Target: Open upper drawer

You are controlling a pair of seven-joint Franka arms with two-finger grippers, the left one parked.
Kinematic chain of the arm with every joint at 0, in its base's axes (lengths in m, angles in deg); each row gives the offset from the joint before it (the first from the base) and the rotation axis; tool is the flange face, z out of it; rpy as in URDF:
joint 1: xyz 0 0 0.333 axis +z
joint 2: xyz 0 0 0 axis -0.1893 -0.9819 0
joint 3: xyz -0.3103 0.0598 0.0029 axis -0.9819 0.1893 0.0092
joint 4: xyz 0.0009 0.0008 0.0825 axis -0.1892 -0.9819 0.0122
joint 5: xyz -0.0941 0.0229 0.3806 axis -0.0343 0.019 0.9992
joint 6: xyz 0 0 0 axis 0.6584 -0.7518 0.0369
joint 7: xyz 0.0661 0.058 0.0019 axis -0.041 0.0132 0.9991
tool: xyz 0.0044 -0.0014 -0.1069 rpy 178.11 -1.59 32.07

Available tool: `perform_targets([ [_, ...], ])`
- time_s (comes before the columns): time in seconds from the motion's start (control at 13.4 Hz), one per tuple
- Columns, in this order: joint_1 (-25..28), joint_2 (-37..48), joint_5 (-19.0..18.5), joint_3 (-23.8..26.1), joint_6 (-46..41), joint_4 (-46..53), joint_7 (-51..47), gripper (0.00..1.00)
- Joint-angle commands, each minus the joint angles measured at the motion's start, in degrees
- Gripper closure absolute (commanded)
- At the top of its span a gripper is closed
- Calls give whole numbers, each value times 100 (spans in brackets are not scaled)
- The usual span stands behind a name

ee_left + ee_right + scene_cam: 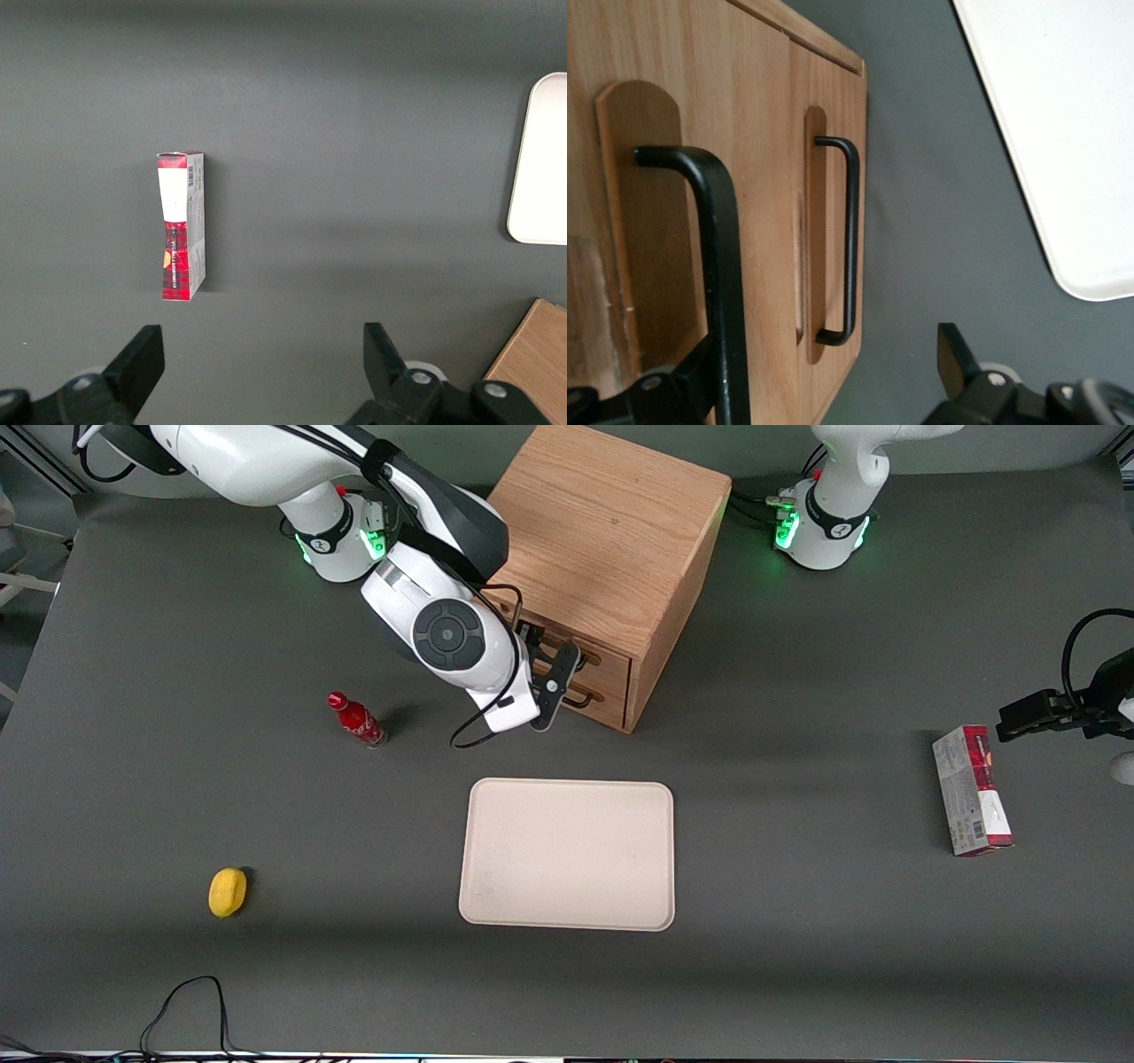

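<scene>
The wooden cabinet (pixel 611 531) stands at the back of the table. Its upper drawer (pixel 611 657) is light oak; its front looks flush with the cabinet. In the right wrist view the upper drawer's black wire handle (pixel 719 266) is very close, and the bottom drawer's handle (pixel 849 239) lies farther off. My right gripper (pixel 554 682) is in front of the drawers, nearer the front camera than the cabinet. In the wrist view the gripper (pixel 824 341) is open; the upper handle stands between the fingers, close against one finger (pixel 682 390).
A beige tray (pixel 567 855) lies nearer the front camera than the cabinet. A red bottle (pixel 357 720) stands beside my arm and a yellow fruit (pixel 228 891) lies nearer the camera. A red-and-grey box (pixel 971 790) lies toward the parked arm's end.
</scene>
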State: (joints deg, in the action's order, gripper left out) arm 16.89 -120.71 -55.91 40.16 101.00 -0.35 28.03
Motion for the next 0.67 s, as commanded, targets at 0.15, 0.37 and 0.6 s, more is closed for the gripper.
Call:
perform_targets([
  [0.15, -27, -321, -210, -569, 9, 734, 734, 0],
  [0.37, -44, -418, -193, -1088, -8, 1077, 1175, 0],
  [0.6, -53, -681, -193, -1352, -8, 1665, 1237, 0],
])
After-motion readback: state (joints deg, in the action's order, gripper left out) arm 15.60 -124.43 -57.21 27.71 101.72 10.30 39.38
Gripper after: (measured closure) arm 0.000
